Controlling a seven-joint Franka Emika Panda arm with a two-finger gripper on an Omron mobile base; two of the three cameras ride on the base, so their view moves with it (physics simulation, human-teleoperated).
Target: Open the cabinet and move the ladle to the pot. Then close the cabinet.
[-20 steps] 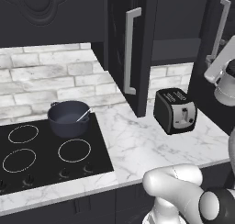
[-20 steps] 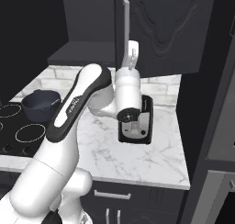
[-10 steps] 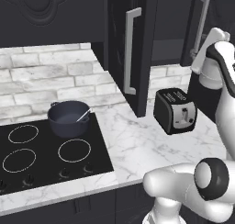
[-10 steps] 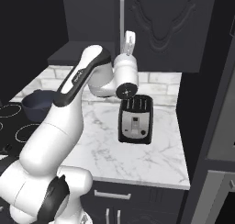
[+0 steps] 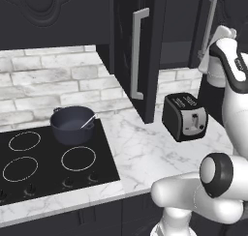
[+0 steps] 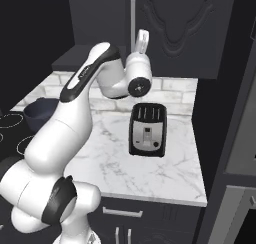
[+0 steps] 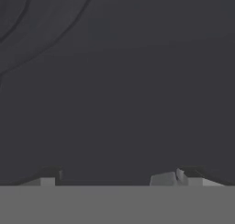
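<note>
1. Pincer (image 6: 142,39) stands in the upper middle of the right base view, jaws wide apart and holding nothing. It is just beside the right door's bar handle (image 6: 133,13). In the hand view the two tips (image 7: 50,175) sit far apart at the bottom, with bare carved door panel between them.
2. Cabinet (image 5: 177,51): a second ago the right door (image 6: 180,28) stood at more of an angle. It has since swung inward with the arm behind it, and now nearly faces the right base camera. Whether it is fully flush I cannot tell.
3. Left door (image 5: 150,51) hangs open, edge-on in the upper middle of the left base view, and has not moved.
4. My reading: the closing step is under way, with one door almost home and the other not yet begun.
5. Tabletop (image 5: 145,153): white marble, unchanged.
6. Hob (image 5: 43,167): lower left of the left base view.
7. Toaster (image 5: 185,116): right of centre, below the open cabinet and untouched. The small marks on its top are too fine to read.
8. Pot (image 5: 72,126): on the hob's far right ring, where it was before.
9. Ladle (image 5: 88,121): it lies in the pot, thin handle leaning over the right rim, so the transfer looks done.
10. No brand, label or other writing can be read.
</note>
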